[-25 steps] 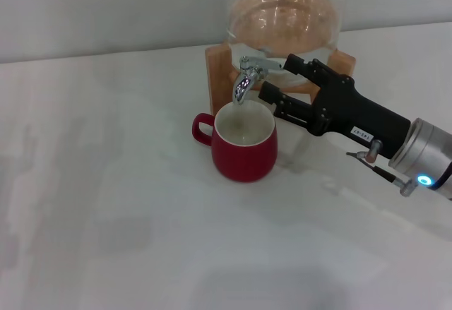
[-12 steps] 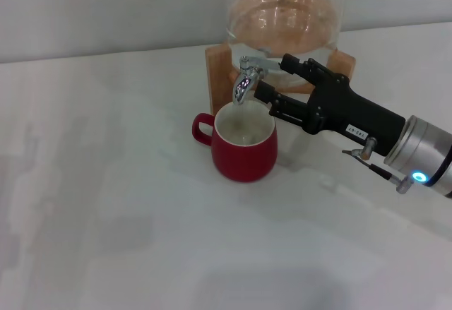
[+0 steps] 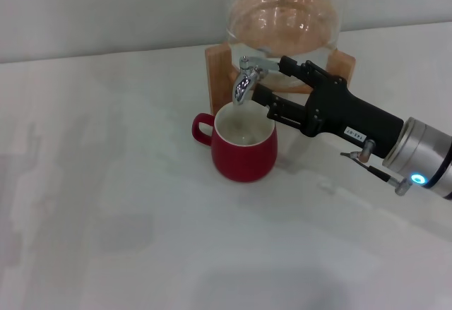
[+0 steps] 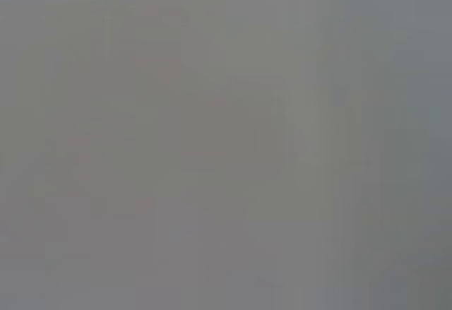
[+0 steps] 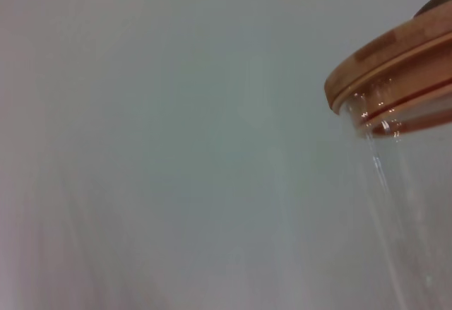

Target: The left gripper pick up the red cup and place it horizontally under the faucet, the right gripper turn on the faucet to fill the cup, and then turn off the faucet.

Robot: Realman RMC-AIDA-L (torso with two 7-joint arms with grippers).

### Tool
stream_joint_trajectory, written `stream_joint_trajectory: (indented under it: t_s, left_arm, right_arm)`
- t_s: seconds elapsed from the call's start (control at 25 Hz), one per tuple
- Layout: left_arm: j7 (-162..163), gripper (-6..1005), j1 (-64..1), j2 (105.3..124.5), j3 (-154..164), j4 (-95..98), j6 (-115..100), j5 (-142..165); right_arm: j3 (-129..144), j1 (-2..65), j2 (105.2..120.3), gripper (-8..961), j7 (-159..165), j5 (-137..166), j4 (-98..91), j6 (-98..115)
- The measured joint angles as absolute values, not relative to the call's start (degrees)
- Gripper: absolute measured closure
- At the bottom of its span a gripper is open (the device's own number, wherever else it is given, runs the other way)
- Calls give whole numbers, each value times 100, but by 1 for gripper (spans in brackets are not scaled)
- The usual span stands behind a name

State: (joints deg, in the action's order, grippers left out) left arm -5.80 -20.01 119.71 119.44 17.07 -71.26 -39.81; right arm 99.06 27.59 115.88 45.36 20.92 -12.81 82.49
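Plain pale wall [image 3: 106, 13] behind, meeting a white tabletop [image 3: 106, 204] that spreads wide under soft, even light, faintly mottled with grey.

View: one flat grey field — edge to edge.
Tone: faintly lighter on one side.
Objects: none can be made out.
Jaws: nothing to place against them.
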Motion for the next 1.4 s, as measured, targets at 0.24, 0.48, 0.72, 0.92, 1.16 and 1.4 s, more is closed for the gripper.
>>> stream_joint_trajectory:
  t_s: [0.24, 0.48, 0.72, 0.92, 1.16, 1.4]
  left_arm:
    - [-580, 344, -2021, 11971, 11963, 1683, -7126, -3982]
    - [-580, 344, -2027, 11971, 11962, 1684, -7126, -3982]
    - [-580, 344, -2024, 11971, 11962, 1679, -7122, -3982]
    - [-580, 344, -2021, 11971, 11961, 1678, -7119, -3982]
    - [-580, 344, -2021, 11971, 11962, 1679, -7118, -3982]
    - [-580, 344, -2021, 11971, 11962, 1678, -7119, -3981]
  right_arm:
    - [9928, 2749, 11592, 85, 4544, 2090, -1341, 8235]
    - [10000, 2750, 11593, 85, 4603, 2087, -1371, 8223]
    - [10019, 2751, 11593, 85, 4606, 2089, -1405, 8220]
    - [10064, 2751, 11596, 85, 4606, 2089, -1414, 8221]
    - [10082, 2748, 11607, 85, 4606, 2089, -1418, 8255]
    - [10217, 2701, 11611, 85, 4616, 2084, -1566, 8225]
